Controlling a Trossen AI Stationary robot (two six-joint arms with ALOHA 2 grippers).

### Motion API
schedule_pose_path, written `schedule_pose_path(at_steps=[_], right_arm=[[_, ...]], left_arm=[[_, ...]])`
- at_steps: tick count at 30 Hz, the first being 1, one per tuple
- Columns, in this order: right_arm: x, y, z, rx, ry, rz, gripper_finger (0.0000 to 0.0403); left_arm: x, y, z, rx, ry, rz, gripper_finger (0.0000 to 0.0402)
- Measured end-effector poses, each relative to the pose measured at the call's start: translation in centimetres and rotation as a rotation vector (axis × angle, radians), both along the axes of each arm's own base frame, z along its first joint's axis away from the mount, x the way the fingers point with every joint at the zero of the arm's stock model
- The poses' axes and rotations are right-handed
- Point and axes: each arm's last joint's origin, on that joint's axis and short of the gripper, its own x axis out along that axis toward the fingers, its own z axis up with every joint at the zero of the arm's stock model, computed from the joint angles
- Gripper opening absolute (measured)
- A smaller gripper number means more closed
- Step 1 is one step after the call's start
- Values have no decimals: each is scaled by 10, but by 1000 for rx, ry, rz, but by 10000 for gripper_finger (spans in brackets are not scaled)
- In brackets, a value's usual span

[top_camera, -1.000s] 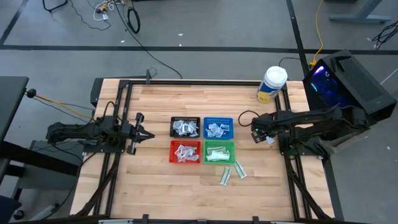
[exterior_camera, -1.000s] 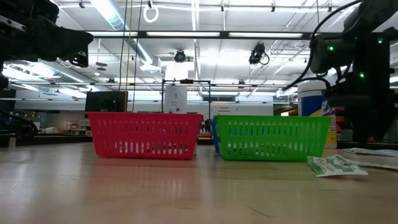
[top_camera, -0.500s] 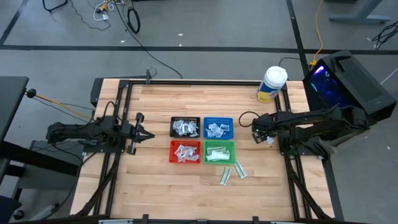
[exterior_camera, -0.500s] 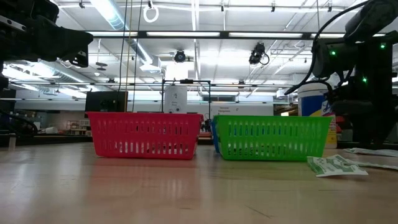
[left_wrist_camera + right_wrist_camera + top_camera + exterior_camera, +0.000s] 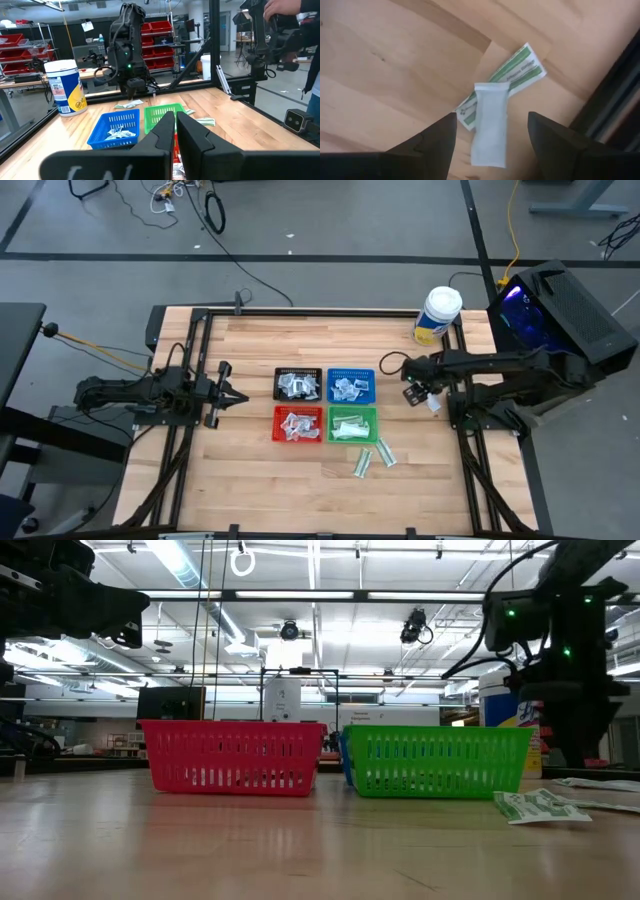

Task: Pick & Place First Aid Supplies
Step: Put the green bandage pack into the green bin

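The right pincer (image 5: 490, 137) hangs with fingers apart above two packets at the bench's (image 5: 260, 480) right edge — a plain white packet (image 5: 490, 125) lying across a white-and-green packet (image 5: 512, 72). The left pincer (image 5: 228, 394) waits left of the trays, fingers together.

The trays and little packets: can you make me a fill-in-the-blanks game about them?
1. The tray right behind the green tray is ____.
2. The right end effector hangs open over ____ overlapping packets.
3. The big white jar has a ____ label.

Missing words: blue; two; yellow
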Motion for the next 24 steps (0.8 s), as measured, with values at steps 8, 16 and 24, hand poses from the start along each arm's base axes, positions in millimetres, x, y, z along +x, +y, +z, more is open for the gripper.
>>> schedule_pose_path(at_steps=[8, 16, 24], right_arm=[[23, -21, 18, 141, 15, 238, 246], [40, -44, 18, 242, 88, 324, 246], [32, -42, 9, 322, 204, 289, 246]], left_arm=[[0, 0, 0, 0, 0, 0, 25], [0, 0, 0, 0, 0, 0, 25], [0, 0, 0, 0, -1, 0, 25]])
